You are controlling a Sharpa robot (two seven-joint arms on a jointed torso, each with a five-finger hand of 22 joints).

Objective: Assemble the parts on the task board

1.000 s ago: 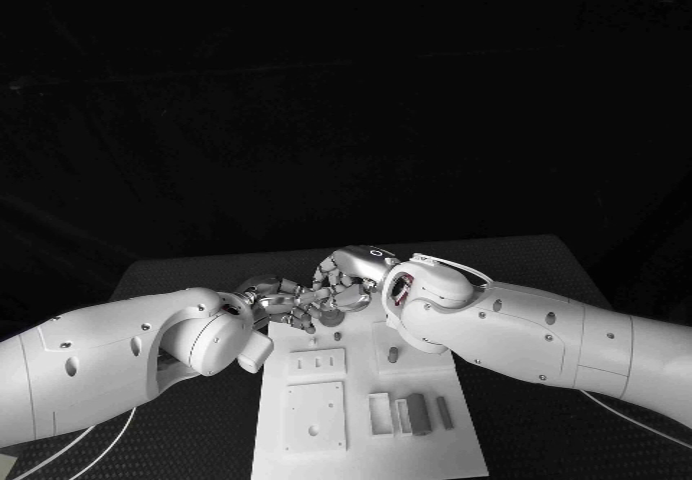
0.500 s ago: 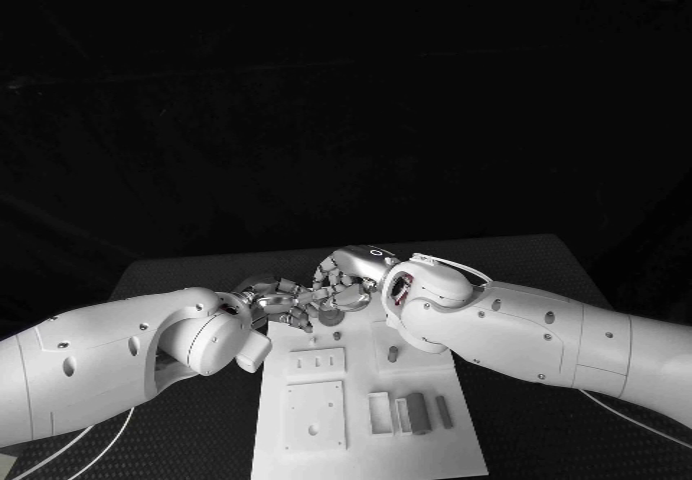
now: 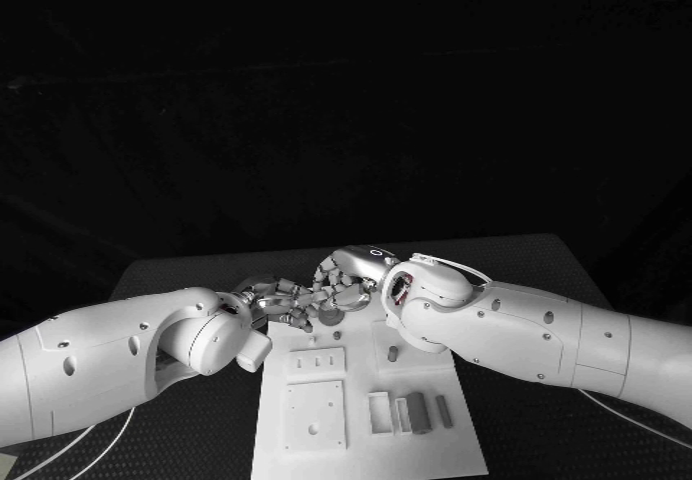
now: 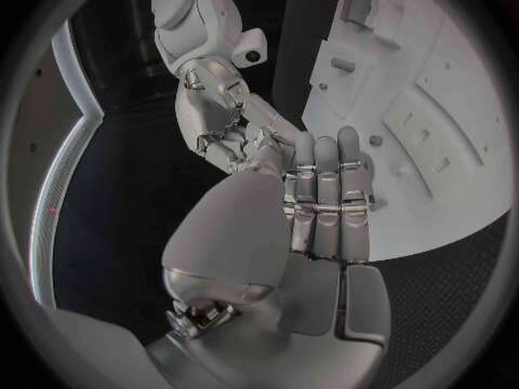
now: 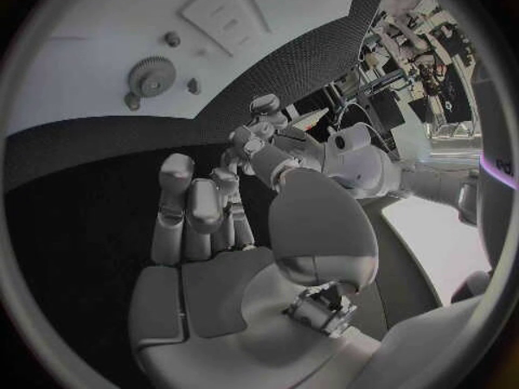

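No text, label, brand, number or sign could be read anywhere in these views. The board (image 3: 368, 420) and its parts (image 3: 417, 411) bore no legible marking, and the arms and hands carried no lettering that could be made out.

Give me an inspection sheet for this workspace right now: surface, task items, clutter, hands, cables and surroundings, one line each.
Surface: black table, dark cloth texture.
Task items: white task board in the middle; a gear lies on it with small pegs beside it; grey block parts stand near its right edge.
Clutter: nothing seen.
Hands: left hand and right hand meet over the board's far end; whether either holds a part cannot be told.
Cables: white cables trail under the left arm; another under the right arm.
Surroundings: dark backdrop behind the table.
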